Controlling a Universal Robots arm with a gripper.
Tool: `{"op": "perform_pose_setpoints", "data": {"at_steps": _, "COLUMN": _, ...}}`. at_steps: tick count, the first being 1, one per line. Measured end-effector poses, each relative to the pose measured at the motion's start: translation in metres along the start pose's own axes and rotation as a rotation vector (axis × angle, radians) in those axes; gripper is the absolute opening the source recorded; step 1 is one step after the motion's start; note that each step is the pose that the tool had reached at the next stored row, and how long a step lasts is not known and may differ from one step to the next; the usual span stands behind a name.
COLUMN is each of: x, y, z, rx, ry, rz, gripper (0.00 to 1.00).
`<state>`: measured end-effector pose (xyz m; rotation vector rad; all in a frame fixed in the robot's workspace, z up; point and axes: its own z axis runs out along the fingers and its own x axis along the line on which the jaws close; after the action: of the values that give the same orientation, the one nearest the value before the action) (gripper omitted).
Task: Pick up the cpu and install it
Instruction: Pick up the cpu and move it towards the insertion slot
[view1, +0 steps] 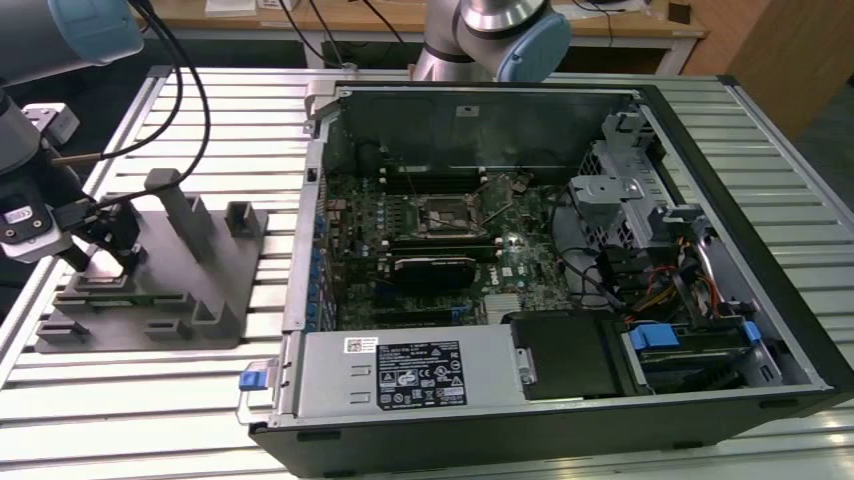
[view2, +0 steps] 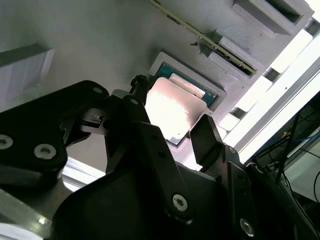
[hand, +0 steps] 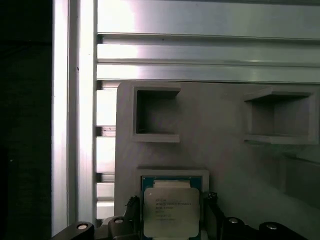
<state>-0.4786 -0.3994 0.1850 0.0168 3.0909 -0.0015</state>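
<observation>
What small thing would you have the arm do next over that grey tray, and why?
Probably close the jaws gently. The gripper sits low over the grey tray, its jaws open on either side of the cpu, which lies flat in its recess, not yet lifted.

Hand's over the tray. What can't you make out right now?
- One edge of the cpu: cut off by the picture's border in the first wrist view, covered by the hand in the second wrist view.
- The cpu's top: washed out by glare in the second wrist view.
- The socket, exterior view: too small to tell whether its frame is open.
</observation>
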Motion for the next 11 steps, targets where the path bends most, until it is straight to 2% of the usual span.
{"op": "perform_pose_setpoints", "data": {"at_steps": 11, "x": 0.0001, "y": -0.0016, "z": 0.0023, "rx": -0.0014, "ry": 0.0, "rz": 0.0, "gripper": 0.62}}
